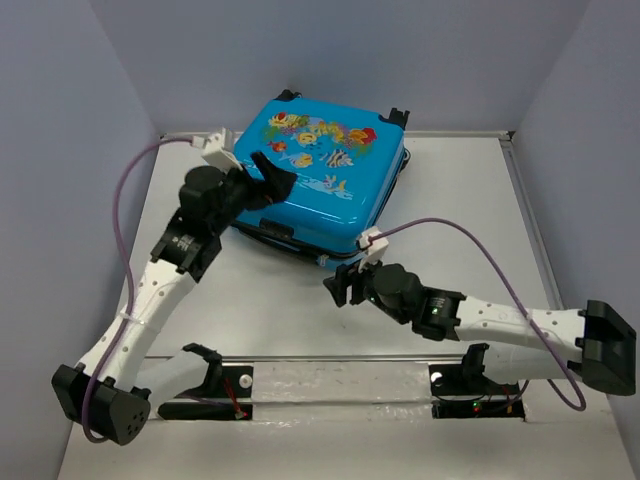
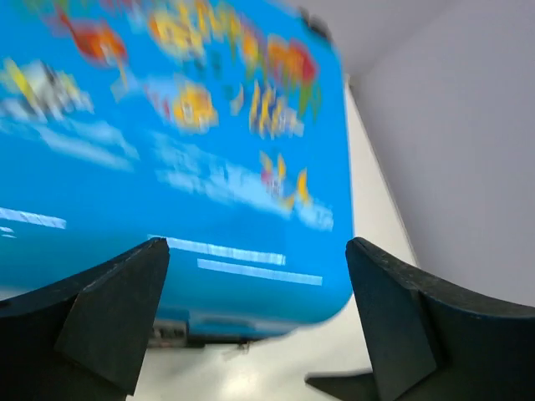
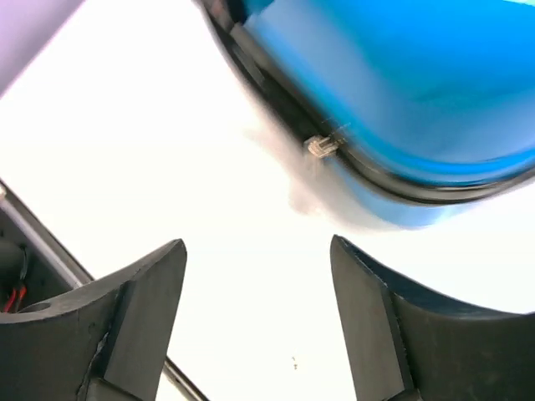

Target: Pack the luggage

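The luggage (image 1: pixel 325 175) is a bright-blue hard-shell suitcase with a fish and coral print, lying closed and flat at the back middle of the table. My left gripper (image 1: pixel 272 178) is open and empty over its left lid edge; the left wrist view shows the blue lid (image 2: pixel 184 167) beyond the spread fingers (image 2: pixel 117 309). My right gripper (image 1: pixel 345 285) is open and empty just in front of the suitcase's near right corner. The right wrist view shows the black zipper seam with a small metal zipper pull (image 3: pixel 324 144) ahead of the fingers (image 3: pixel 376 317).
Grey walls close in the table at the back and both sides. A light-grey mounting rail (image 1: pixel 340 385) with the arm bases runs along the near edge. Purple cables (image 1: pixel 125 210) loop from both wrists. The white table (image 1: pixel 270 310) lies in front of the suitcase.
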Motion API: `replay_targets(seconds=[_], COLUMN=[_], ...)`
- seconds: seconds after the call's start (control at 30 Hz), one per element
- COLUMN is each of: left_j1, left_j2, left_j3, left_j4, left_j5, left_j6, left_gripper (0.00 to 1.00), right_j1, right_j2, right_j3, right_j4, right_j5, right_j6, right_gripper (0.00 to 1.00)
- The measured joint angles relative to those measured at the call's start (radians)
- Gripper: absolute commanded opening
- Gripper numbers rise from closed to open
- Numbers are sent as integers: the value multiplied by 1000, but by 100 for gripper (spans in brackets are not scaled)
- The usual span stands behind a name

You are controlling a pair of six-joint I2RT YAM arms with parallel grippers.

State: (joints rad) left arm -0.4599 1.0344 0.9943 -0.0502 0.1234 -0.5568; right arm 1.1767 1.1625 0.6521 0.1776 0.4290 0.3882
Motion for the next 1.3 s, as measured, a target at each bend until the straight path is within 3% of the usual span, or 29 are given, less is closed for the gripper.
replay_targets(seconds=[0.03,0.07,0.1,0.13,0.17,0.33,0.43,0.57,0.63,0.77,1.03,1.13,1.3], left_j1=[31,72,116,143,199,427,547,660,686,697,620,585,559], left_j2=[5,18,38,52,83,249,391,607,702,888,1030,1023,892], left_j3=[61,123,195,234,286,407,416,416,433,511,506,452,174], left_j4=[-7,-8,-5,0,-9,-17,-28,-38,-56,-60,-29,71,320], left_j5=[-6,-4,-1,2,24,110,154,201,229,263,286,260,210], left_j6=[9,16,28,34,41,54,42,-4,-21,-38,-77,-114,-243], left_gripper=[99,99,99,99,99,99,99,98,98,95,85,84,84], right_j1=[-12,-38,-45,-88,-124,-433,-603,-776,-825,-843,-863,-864,-893], right_j2=[-35,-76,-86,-114,-127,-176,-172,-34,60,196,375,454,538], right_j3=[0,0,0,0,1,2,14,89,125,167,282,345,412], right_j4=[-23,-48,-52,-72,-85,-135,-152,-140,-135,-132,-113,-101,-126], right_j5=[6,13,15,16,2,-109,-175,-299,-338,-394,-436,-472,-520], right_j6=[2,12,13,15,25,61,89,111,117,125,135,125,54], right_gripper=[55,31,19,9,7,7,16,30,31,32,32,33,35])
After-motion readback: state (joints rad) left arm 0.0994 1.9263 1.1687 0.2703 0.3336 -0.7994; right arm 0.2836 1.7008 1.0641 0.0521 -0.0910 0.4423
